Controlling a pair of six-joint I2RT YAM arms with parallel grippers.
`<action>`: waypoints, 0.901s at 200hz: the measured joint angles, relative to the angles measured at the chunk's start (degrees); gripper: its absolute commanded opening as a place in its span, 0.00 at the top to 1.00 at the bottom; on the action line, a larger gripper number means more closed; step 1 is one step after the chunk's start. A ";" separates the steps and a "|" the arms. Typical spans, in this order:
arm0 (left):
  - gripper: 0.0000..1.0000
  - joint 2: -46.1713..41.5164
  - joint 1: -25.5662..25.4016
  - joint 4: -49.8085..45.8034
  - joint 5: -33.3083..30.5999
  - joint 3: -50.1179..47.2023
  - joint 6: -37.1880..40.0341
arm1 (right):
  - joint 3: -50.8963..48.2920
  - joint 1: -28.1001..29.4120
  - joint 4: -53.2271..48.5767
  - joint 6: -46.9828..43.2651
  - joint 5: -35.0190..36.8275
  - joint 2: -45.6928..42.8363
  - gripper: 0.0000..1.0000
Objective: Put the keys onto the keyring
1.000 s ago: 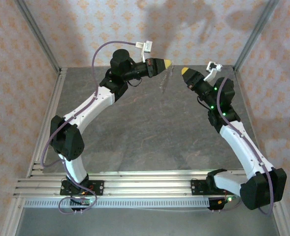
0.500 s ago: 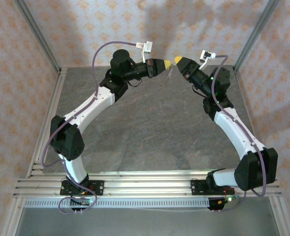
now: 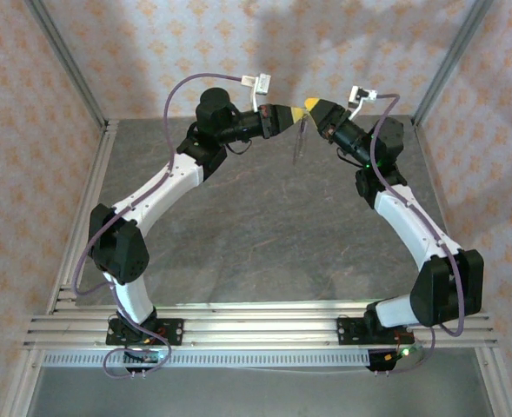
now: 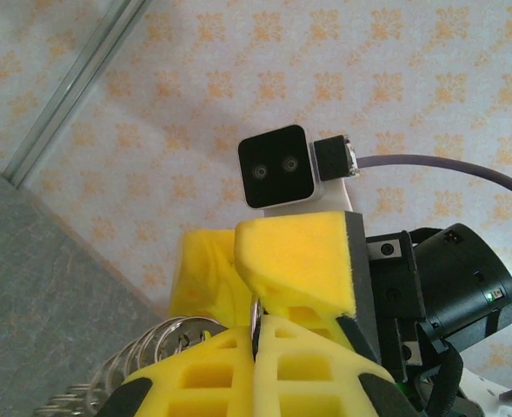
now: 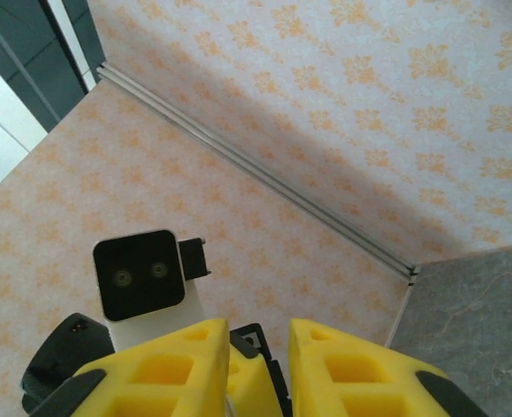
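Note:
High over the back of the table, my left gripper (image 3: 296, 113) is shut on the keyring (image 3: 299, 143), which dangles below it as a thin pale loop. In the left wrist view my left gripper (image 4: 257, 337) pinches a thin metal ring edge (image 4: 256, 311), and coiled wire rings (image 4: 156, 343) stick out to the left. My right gripper (image 3: 311, 106) meets it tip to tip and is open. Its yellow fingers (image 4: 303, 261) stand on either side of the ring's top. In the right wrist view my right gripper (image 5: 260, 340) has a clear gap between its fingers. The lilac-headed key is hidden.
The grey table (image 3: 264, 234) lies far below both grippers. Patterned walls (image 3: 151, 43) and metal frame posts (image 3: 69, 65) close in the back and sides. The left arm's purple cable (image 3: 182, 87) loops above its wrist.
My right arm has swung left and up until its fingertips reach the left gripper's tip. The left gripper and the hanging keyring have stayed nearly still.

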 measured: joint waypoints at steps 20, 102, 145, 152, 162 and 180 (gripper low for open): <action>1.00 0.00 0.00 -0.02 0.00 0.00 0.00 | 0.00 0.02 0.66 0.42 -0.76 0.07 0.74; 1.00 0.00 0.00 -0.20 -0.02 0.00 0.02 | -2.21 0.00 1.90 0.59 -1.29 -0.63 0.77; 1.00 0.00 0.00 -0.22 -0.02 0.00 0.00 | -2.84 0.02 1.90 0.13 -1.51 -1.64 0.85; 1.00 0.00 0.00 -0.22 -0.04 0.00 0.00 | -2.93 0.00 1.90 0.13 -1.55 -1.64 0.83; 1.00 0.00 0.00 -0.24 -0.04 0.00 0.00 | -3.06 0.00 1.88 0.13 -1.73 -1.64 0.80; 1.00 0.00 0.00 -0.24 -0.04 0.00 0.00 | -3.26 0.00 1.90 -0.07 -1.79 -1.64 0.78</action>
